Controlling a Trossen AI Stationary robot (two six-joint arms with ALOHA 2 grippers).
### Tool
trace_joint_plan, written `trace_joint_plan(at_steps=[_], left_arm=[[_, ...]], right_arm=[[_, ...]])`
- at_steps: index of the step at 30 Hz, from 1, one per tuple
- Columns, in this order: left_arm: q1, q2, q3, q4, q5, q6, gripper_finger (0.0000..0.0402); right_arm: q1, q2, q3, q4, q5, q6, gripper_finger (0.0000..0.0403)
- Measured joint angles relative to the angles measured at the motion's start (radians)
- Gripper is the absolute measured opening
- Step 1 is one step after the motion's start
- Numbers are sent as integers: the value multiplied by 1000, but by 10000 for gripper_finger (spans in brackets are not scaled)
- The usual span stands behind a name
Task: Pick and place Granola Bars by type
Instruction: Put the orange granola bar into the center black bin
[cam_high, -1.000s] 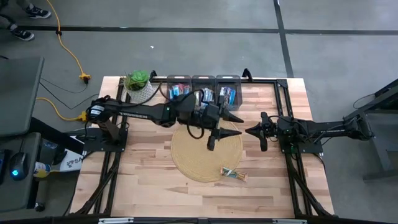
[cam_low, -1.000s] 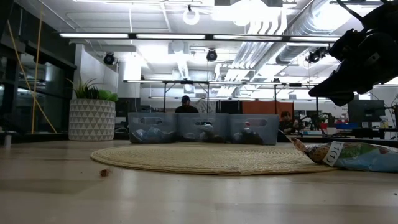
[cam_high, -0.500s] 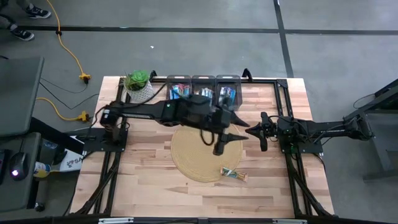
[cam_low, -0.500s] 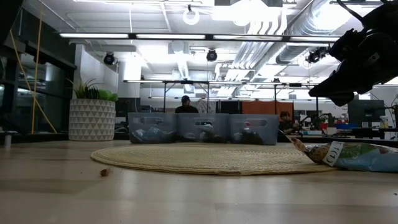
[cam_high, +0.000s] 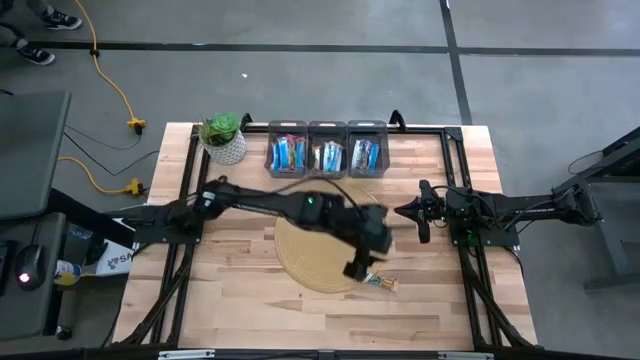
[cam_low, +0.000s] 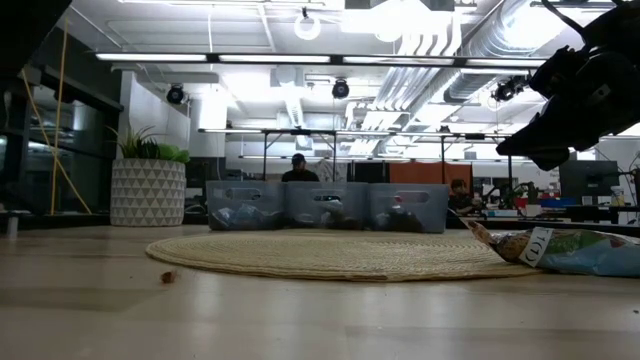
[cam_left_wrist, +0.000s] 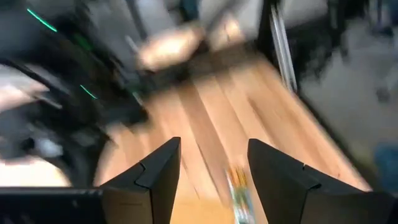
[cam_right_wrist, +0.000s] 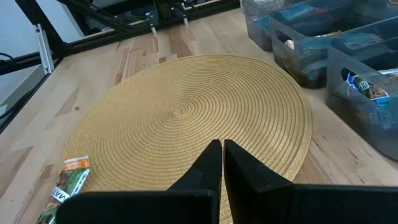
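Observation:
One greenish-gold granola bar (cam_high: 377, 282) lies flat at the near right edge of the round woven mat (cam_high: 320, 245); it also shows in the low view (cam_low: 570, 250) and the right wrist view (cam_right_wrist: 67, 184). Other bars fill the three grey bins (cam_high: 328, 152) at the far edge. My left gripper (cam_high: 358, 268) hangs open over the mat's near right part, just left of the bar. In its blurred wrist view the bar (cam_left_wrist: 237, 186) shows ahead between the open fingers (cam_left_wrist: 214, 143). My right gripper (cam_high: 403, 211) waits shut, right of the mat (cam_right_wrist: 221, 146).
A potted plant (cam_high: 223, 136) stands at the far left corner beside the bins. Black frame rails (cam_high: 455, 190) run along the table's left, right and far sides. Bare wood lies near and left of the mat.
My left arm has swung fast down over the mat toward the near side, ending beside the greenish-gold bar. Its fingers have stayed open. The bar has not moved.

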Motion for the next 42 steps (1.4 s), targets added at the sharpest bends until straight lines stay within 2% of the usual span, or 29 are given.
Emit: trace_joint_plan(at_steps=[2, 4, 6, 8, 10, 12, 14, 16, 18, 21, 23, 33, 42], left_arm=[[-19, 29, -4, -55, 0, 30, 184], [-38, 77, 2, -23, -9, 69, 184], [-56, 112, -4, -78, -59, 112, 184], [-68, 166, 0, -35, -92, 147, 184], [-76, 191, -6, -80, -93, 166, 184], [-78, 228, 2, -23, -81, 168, 184], [-84, 244, -5, -79, -70, 153, 184], [-82, 281, 1, -12, -67, 148, 184], [-82, 289, -6, -68, -68, 132, 184], [-77, 312, 2, -17, -66, 96, 184], [-76, 319, -2, -41, -72, 73, 184], [-75, 353, -6, 128, -72, 78, 184], [-75, 378, -9, -5, -67, 77, 184]], right_arm=[[0, 0, 0, 0, 0, 0, 0], [0, 0, 0, 1, 0, 0, 0], [0, 4, 0, 6, 0, 0, 0], [0, 5, 0, -1, 0, 0, 0], [0, 10, 0, 3, 0, 0, 0], [0, 12, 0, -1, 0, 0, 0], [0, 20, 0, 4, 1, 0, 0], [0, 19, 0, -3, 0, 0, 0], [0, 26, 0, 3, 0, 0, 0], [0, 31, 0, 1, 1, 0, 0], [0, 32, 0, 0, 0, 0, 0], [0, 33, 0, 0, 0, 0, 0], [0, 32, 0, 0, 0, 0, 0]])
